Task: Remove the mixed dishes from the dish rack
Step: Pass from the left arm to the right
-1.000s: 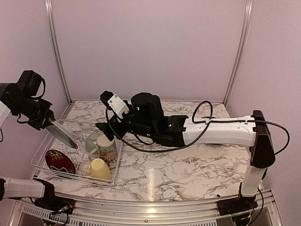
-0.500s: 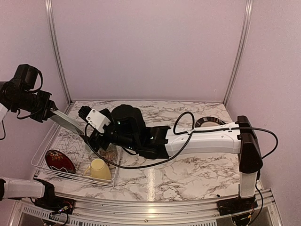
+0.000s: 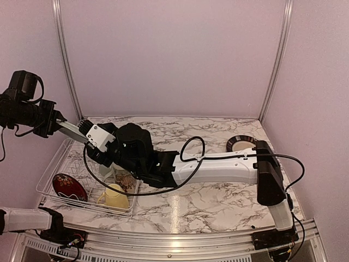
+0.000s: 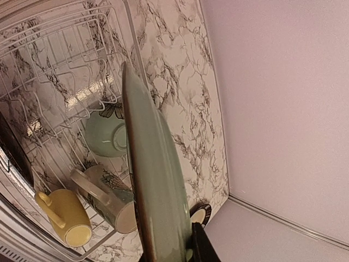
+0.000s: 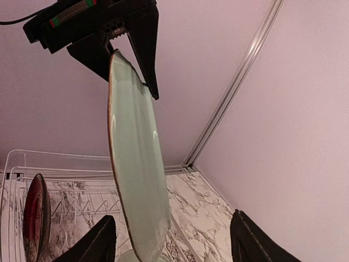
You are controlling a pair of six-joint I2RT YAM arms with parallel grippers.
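Observation:
My left gripper (image 3: 53, 121) is shut on the rim of the pale green plate (image 3: 71, 131) and holds it on edge above the dish rack (image 3: 50, 192). In the left wrist view the plate (image 4: 152, 191) fills the middle, with one finger (image 4: 202, 246) against it. My right gripper (image 5: 174, 243) is open, its fingers either side of the plate's lower edge (image 5: 136, 174) without touching; from above it sits at the plate's low end (image 3: 86, 147). The rack holds the dark red plate (image 3: 68, 186), yellow mug (image 3: 114, 196), floral mug (image 4: 106, 199) and green bowl (image 4: 106, 134).
The black-rimmed cream plate (image 3: 240, 143) lies on the marble table at the back right. The right arm stretches across the table's middle and over the rack's right side. Lilac walls close in the left, back and right.
The left gripper has lifted the green plate higher above the rack. The right arm has swung left, bringing its open fingers around the plate's lower edge.

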